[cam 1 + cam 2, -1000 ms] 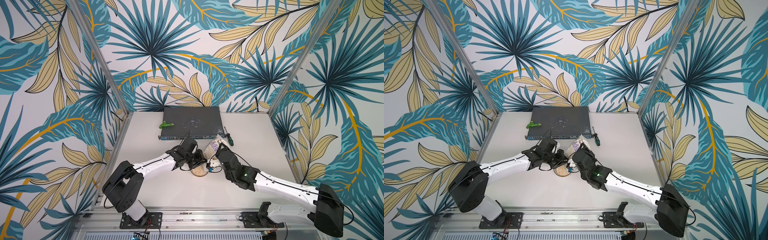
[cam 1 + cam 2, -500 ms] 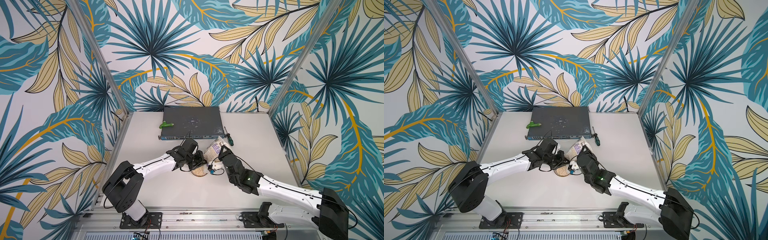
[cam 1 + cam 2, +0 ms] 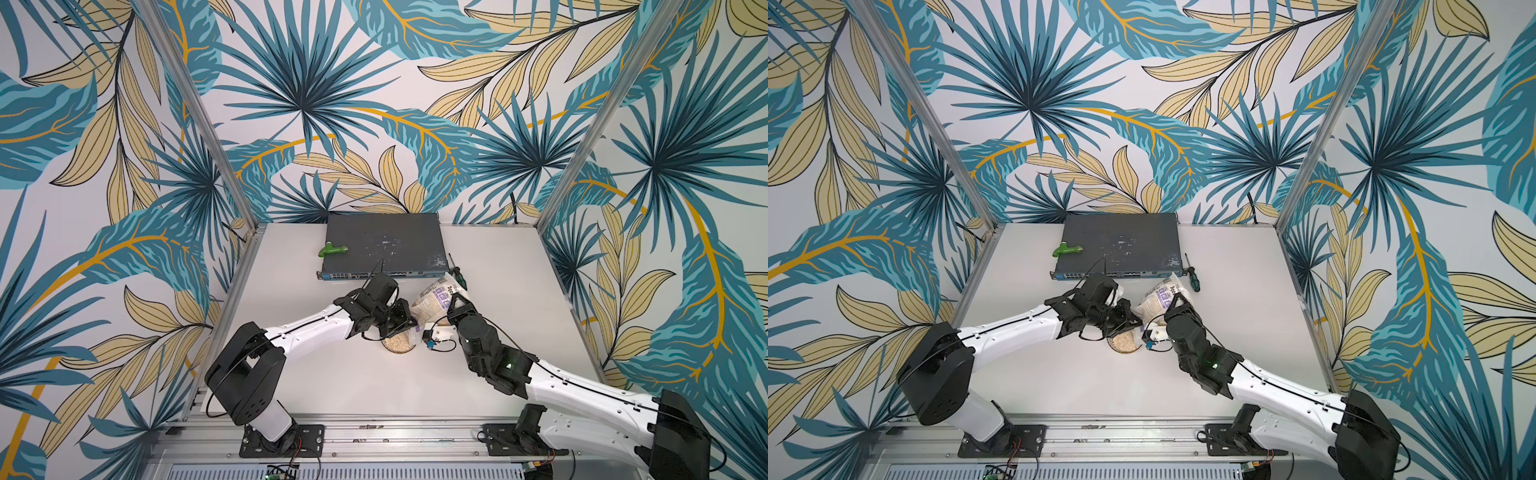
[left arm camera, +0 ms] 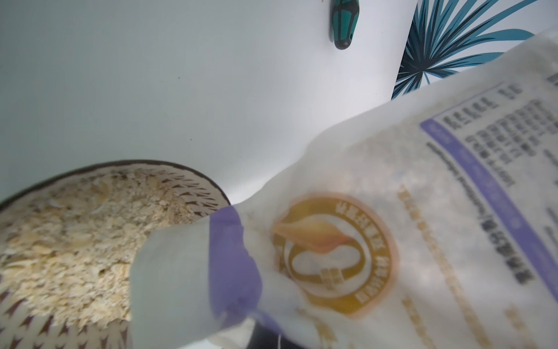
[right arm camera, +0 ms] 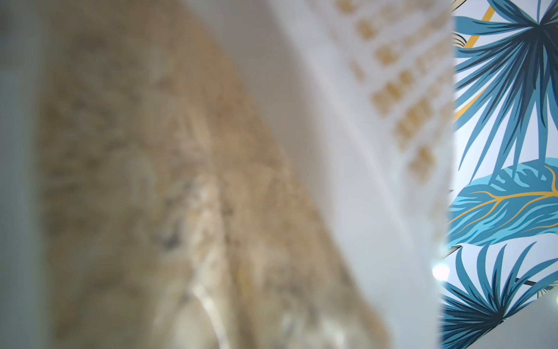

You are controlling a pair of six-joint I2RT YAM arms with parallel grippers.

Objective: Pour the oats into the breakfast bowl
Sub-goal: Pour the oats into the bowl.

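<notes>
Starting on the left, the left gripper is closed. As far as we can judge, it pinches the lower corner of the bag's mouth, so that the floppy opening points into the bowl instead of folding over. Directly under it stands the breakfast bowl, near the middle of the white table, where both arms can reach it. It is filled with oats close to the rim, so we judge the pour nearly or wholly done.

Next comes the bag, tilted with its mouth down over the bowl's edge and its far end raised, which lets the flakes slide out by their own weight. A good share is left inside. Further right, the right gripper clamps the bag's body at its side, carrying the weight and setting the tilt. The right wrist view shows just the blurred bag and some of the patterned wall, so we cannot see the jaws there. Just beyond the bag lies a screwdriver, taking no part in the pour.
</notes>
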